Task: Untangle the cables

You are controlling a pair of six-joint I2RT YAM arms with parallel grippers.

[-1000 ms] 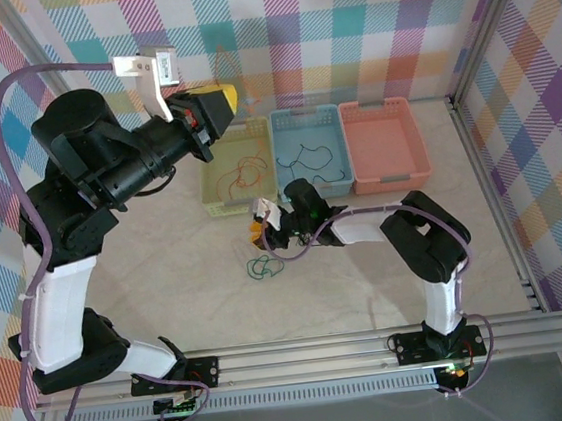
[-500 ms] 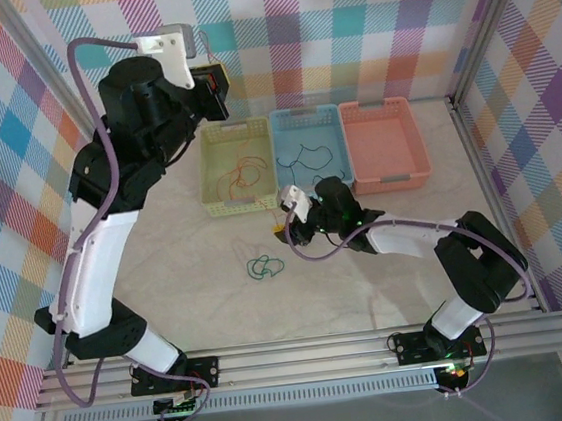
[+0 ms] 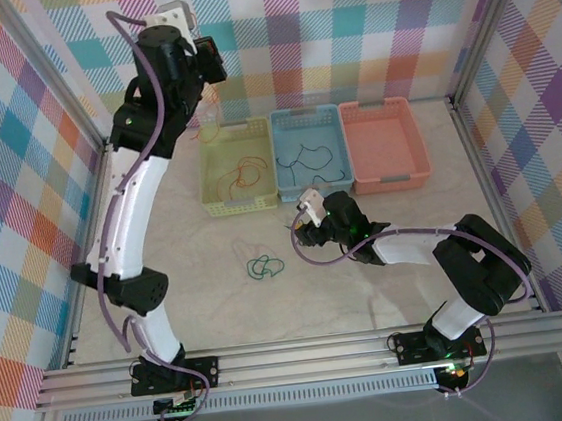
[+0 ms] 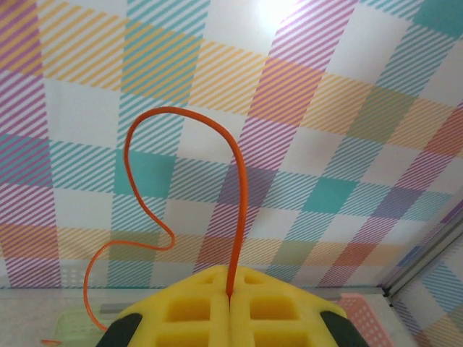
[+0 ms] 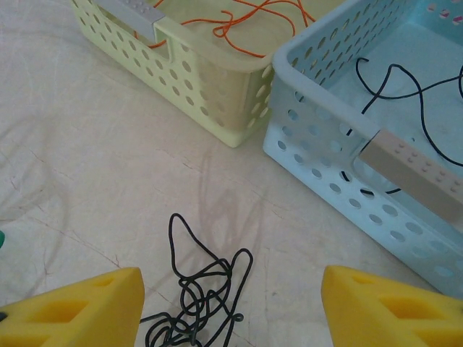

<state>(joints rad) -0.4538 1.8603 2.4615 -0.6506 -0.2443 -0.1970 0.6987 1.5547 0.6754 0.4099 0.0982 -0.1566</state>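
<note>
Nearest you, a green cable (image 3: 265,266) lies coiled on the table (image 3: 188,281), left of the right arm. Just beyond it your right gripper (image 3: 303,230) sits low over the table with its yellow pads (image 5: 79,307) spread wide and nothing between them. Its wrist camera shows what the overhead view hides under the arm: a black tangle (image 5: 199,289) on the table between the pads, its longest loop reaching away toward the gap between two baskets.

Farther on stand the yellow-green basket (image 3: 209,178), the blue basket (image 3: 281,165) and, rightmost, the pink basket (image 3: 385,144), side by side. Loose orange strands (image 5: 246,22) lie in the yellow-green one and a black strand (image 5: 394,79) in the blue one.

Farthest, your left gripper (image 3: 207,62) is raised by the far wall, above the yellow-green basket's far left corner. Its wrist view shows the jaws clenched on an orange cable (image 4: 241,189), which runs straight up out of the pads, arches over to the left, curls once and drops away.
</note>
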